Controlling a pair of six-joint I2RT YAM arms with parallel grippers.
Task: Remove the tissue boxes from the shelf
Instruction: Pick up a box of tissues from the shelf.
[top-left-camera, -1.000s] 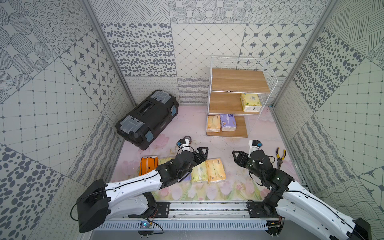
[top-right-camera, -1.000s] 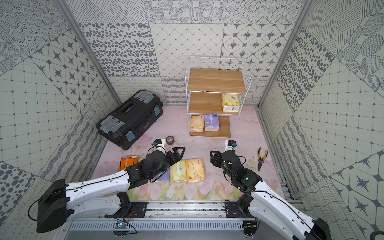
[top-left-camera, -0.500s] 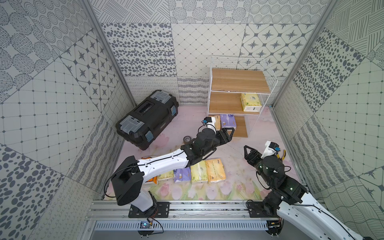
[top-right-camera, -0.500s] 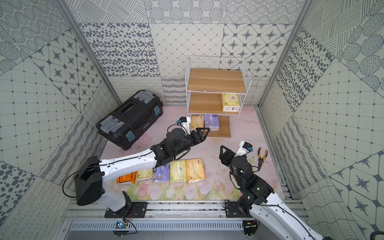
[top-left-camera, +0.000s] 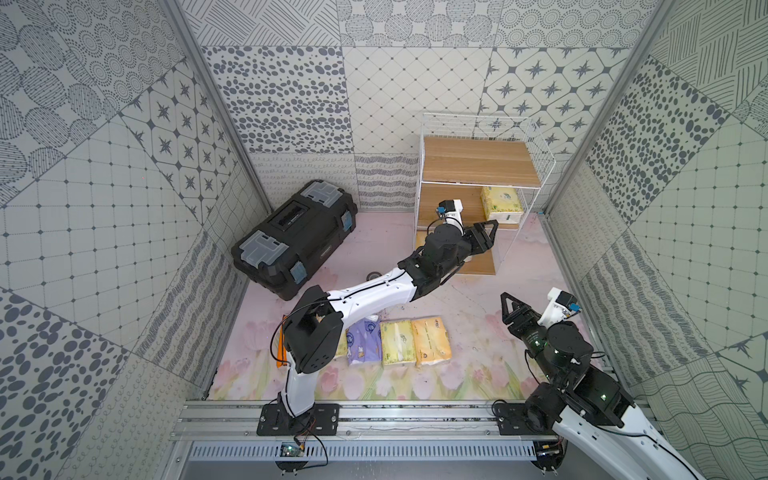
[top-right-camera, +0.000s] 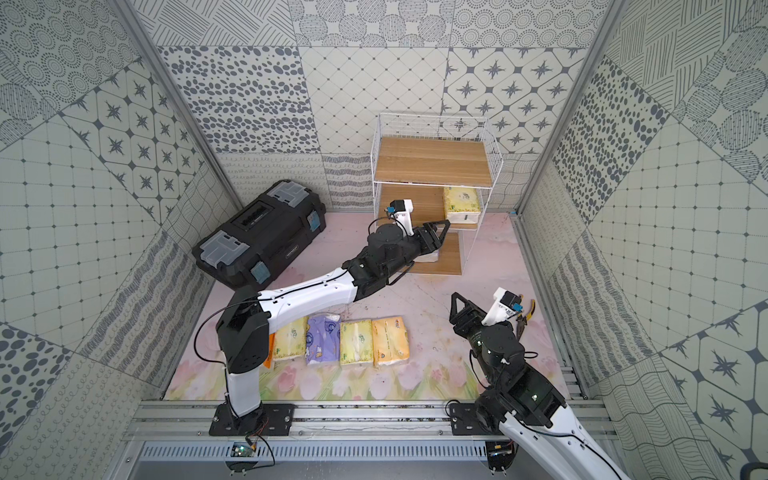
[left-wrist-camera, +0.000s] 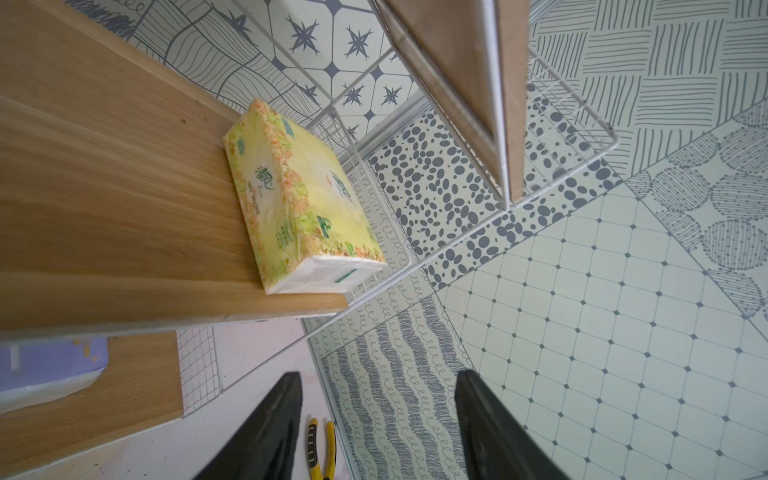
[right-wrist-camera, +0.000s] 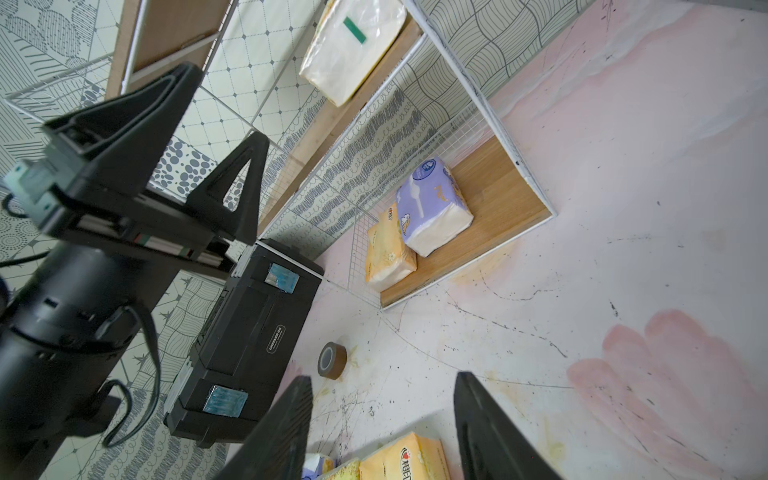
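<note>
The shelf (top-left-camera: 478, 166) is a white wire rack with three wooden boards. A pale yellow-green tissue box (top-left-camera: 500, 203) (left-wrist-camera: 299, 199) lies on its middle board. A purple tissue box (right-wrist-camera: 432, 208) and a yellow-orange one (right-wrist-camera: 388, 249) sit side by side on the bottom board. My left gripper (top-left-camera: 488, 237) (left-wrist-camera: 378, 382) hovers open and empty in front of the shelf, short of the middle board's edge. My right gripper (top-left-camera: 509, 307) (right-wrist-camera: 382, 386) hangs open and empty above the floor, right of a row of several tissue boxes (top-right-camera: 356, 343).
A big black toolbox (top-left-camera: 295, 239) lies at the back left. A brown tape roll (right-wrist-camera: 332, 359) sits on the floor between toolbox and shelf. Yellow-handled pliers (top-right-camera: 525, 316) lie by the right wall. The arms' metal rail (top-left-camera: 374, 415) runs along the front.
My left arm has swung from the floor row up to the shelf front, and its jaws have narrowed a little. My right arm has drawn back to the right.
</note>
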